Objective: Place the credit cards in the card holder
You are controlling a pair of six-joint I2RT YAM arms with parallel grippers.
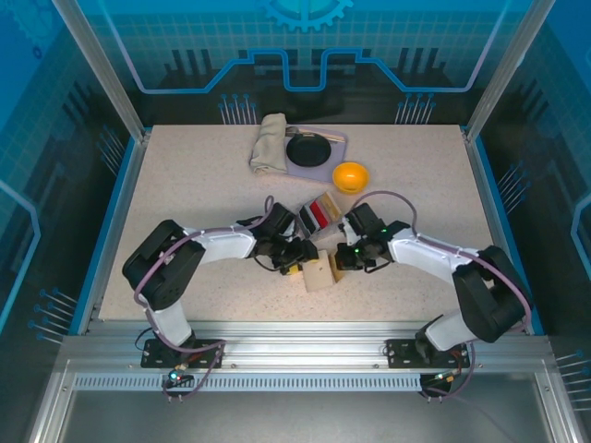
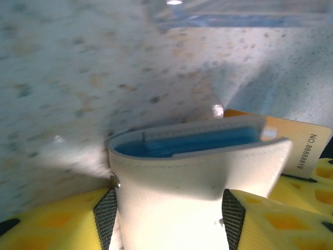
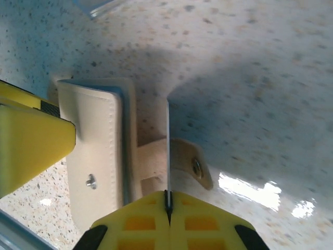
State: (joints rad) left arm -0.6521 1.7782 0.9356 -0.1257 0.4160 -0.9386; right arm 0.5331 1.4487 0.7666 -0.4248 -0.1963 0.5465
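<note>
From above, the card holder [image 1: 319,274] stands on the table [image 1: 185,185] between the left claw [image 1: 294,261] and right claw [image 1: 339,266], plainly visible. A grey box [image 1: 317,214] of cards, an orange bowl [image 1: 351,175], a cloth [image 1: 270,143] and a black dish [image 1: 309,148] lie beyond.

Left wrist: the left claw [image 2: 169,221] clamps the card holder [image 2: 197,172], a tan credit card [image 2: 299,148] half hidden behind it.

Right wrist: the right claw [image 3: 167,208] pinches that credit card [image 3: 168,146], seen edge-on.

Cream card holder [image 2: 197,182], blue-lined, slightly open; tan credit card [image 2: 304,148] just beside.
</note>
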